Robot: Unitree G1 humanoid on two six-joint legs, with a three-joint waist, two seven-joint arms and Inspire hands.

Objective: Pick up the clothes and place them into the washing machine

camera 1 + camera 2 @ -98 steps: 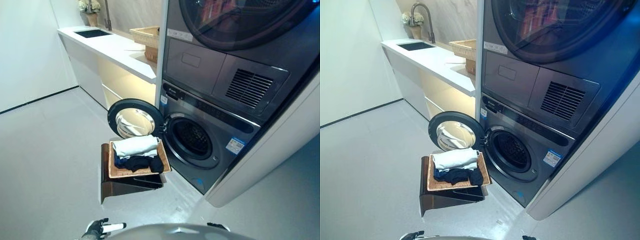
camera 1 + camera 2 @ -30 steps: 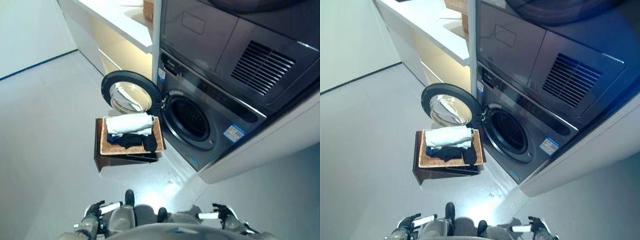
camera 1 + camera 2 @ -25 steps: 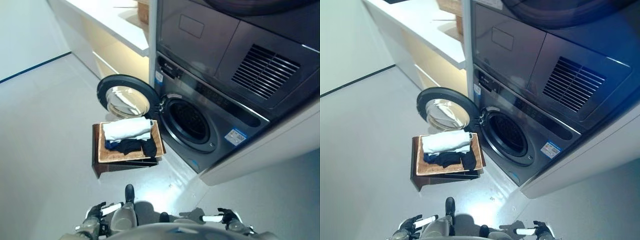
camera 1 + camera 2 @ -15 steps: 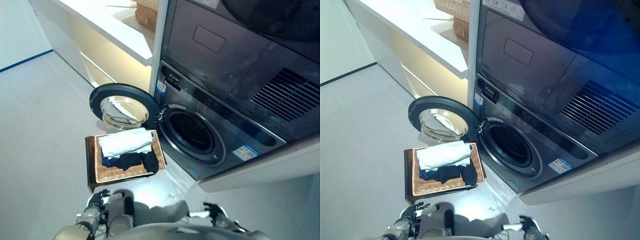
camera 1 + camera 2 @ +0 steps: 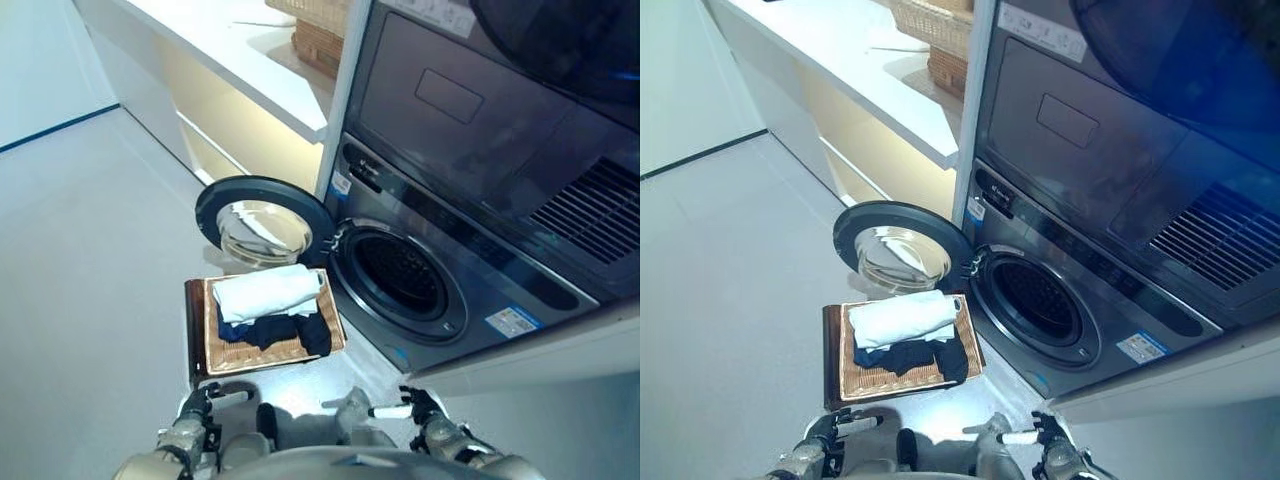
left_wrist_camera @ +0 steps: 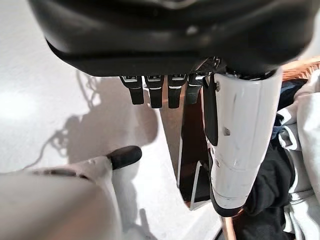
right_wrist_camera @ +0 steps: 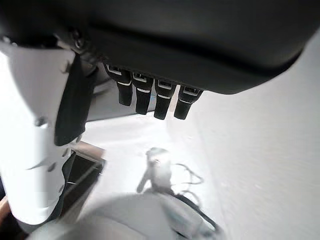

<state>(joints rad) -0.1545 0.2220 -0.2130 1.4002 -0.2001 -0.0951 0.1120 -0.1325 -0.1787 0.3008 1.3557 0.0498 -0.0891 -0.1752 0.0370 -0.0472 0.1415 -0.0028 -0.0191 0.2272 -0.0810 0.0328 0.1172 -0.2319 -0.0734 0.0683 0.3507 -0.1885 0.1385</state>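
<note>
Wicker tray (image 5: 222,352) on dark stand (image 5: 192,335), just in front of washing machine (image 5: 430,300); round door (image 5: 262,220) swung open behind tray. Clothes (image 5: 268,305) in tray: pale roll, long axis across, dark crumpled pile nearer. Left hand (image 5: 193,418) & right hand (image 5: 420,412) low, empty, fingers relaxed, apart.

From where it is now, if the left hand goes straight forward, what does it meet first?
Probably the dark stand under the wicker tray of clothes. The left hand is empty and near its front edge, though depth is unclear.
</note>
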